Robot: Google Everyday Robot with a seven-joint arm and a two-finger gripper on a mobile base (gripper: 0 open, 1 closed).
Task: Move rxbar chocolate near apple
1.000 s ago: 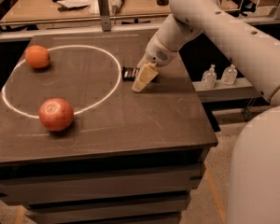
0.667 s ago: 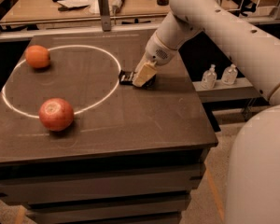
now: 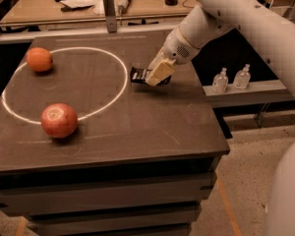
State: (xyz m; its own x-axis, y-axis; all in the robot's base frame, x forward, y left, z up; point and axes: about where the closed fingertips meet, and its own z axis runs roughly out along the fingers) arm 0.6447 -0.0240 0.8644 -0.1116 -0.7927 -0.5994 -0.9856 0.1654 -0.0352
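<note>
Gripper (image 3: 156, 73) sat right on the rxbar chocolate (image 3: 137, 75), well apart from the apple (image 3: 59, 120); couldn't tell if it had actually clamped it. Bar looked light, flat, slick-wrapped, so I'd have pinched across its width.

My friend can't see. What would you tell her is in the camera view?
A robot's end effector is at a dark rxbar chocolate at the middle back of the table. An apple lies front left on a white circle, an orange back left.
</note>
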